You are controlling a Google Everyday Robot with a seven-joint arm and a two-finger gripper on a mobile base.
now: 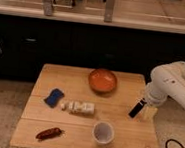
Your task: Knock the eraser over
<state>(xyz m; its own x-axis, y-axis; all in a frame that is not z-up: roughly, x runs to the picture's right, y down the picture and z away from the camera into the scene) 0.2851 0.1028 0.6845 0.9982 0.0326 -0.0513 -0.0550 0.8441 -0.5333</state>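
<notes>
A white bottle lies on its side at the middle of the wooden table (pixel 124 135), with a small white piece (pixel 64 105) at its left end. My gripper (pixel 135 109) hangs from the white arm (pixel 168 84) over the right part of the table. Its dark fingers point down and to the left. It is just to the left of a pale block that I take for the eraser, close beside it, and I see nothing in it.
An orange bowl (pixel 103 80) stands at the back of the table. A blue object (pixel 54 97) lies left of the bottle. A white cup (pixel 103 133) stands in front, and a red-brown object (pixel 49 133) lies at the front left. A dark cabinet runs behind.
</notes>
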